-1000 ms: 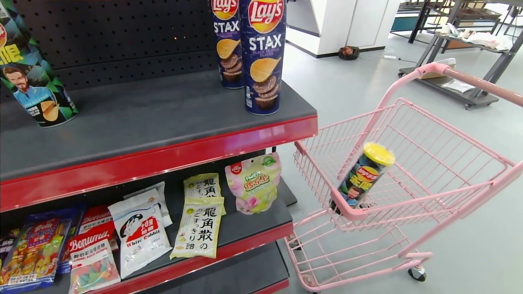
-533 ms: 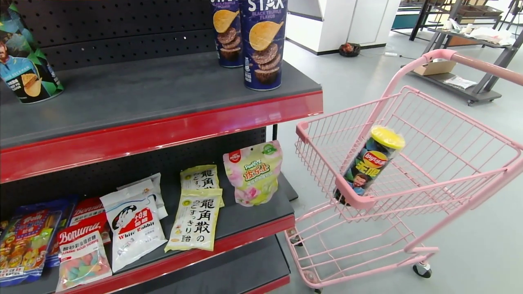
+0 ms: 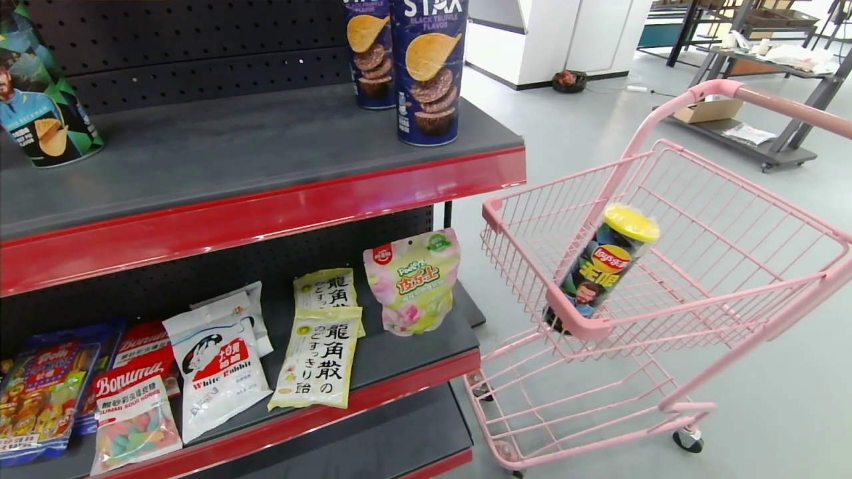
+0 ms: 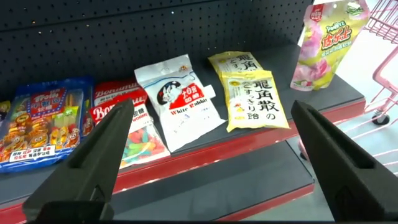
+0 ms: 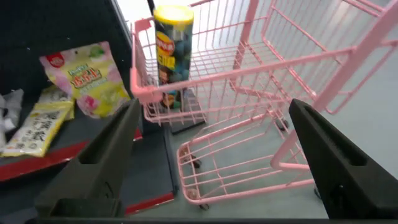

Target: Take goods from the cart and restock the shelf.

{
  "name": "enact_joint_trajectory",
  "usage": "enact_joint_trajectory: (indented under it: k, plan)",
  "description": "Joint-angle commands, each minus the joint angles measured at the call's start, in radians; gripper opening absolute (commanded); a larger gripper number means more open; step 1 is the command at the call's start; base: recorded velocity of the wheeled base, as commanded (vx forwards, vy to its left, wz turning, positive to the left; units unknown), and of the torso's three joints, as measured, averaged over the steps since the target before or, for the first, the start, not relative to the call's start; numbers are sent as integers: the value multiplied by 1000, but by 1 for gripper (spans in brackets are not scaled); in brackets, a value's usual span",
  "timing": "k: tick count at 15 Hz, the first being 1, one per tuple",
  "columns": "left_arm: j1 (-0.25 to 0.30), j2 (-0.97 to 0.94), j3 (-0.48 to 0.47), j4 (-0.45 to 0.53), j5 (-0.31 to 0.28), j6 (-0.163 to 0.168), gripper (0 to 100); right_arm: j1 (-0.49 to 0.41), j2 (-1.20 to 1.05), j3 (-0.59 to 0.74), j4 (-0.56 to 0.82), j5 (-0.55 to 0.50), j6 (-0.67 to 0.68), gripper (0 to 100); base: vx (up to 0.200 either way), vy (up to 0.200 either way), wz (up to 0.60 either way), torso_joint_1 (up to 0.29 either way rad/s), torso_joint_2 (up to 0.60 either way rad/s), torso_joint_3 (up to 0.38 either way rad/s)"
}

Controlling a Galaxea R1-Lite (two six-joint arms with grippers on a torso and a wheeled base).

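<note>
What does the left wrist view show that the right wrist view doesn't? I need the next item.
The left wrist view adds the blue snack bag and red candy bags lying along the lower shelf. The right wrist view adds the chip can in the pink cart basket, plus the cart's lower rack. Both take in the pink-green pouch and the yellow bags; a sliver of the cart also edges into the left wrist view.

Head camera: high, facing forward and down, mid distance, over shelf (image 3: 266, 153) and pink cart (image 3: 582, 327). Left wrist camera: looks out between spread fingers of left gripper (image 4: 208, 165), lower-shelf bags (image 4: 180, 106) ahead of it, near. Right wrist camera: same past right gripper (image 5: 217, 165), cart ahead and below. All three share pink-green pouch (image 3: 413, 289); head and right wrist share chip can (image 3: 602, 269).
</note>
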Motion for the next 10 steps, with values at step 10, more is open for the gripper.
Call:
enact_joint_trajectory:
  k: [10]
  plan:
    - [0, 0, 0, 0, 0, 5, 100, 43, 1199, -246, -672, 219, 129, 100, 0, 0, 0, 0, 0, 0]
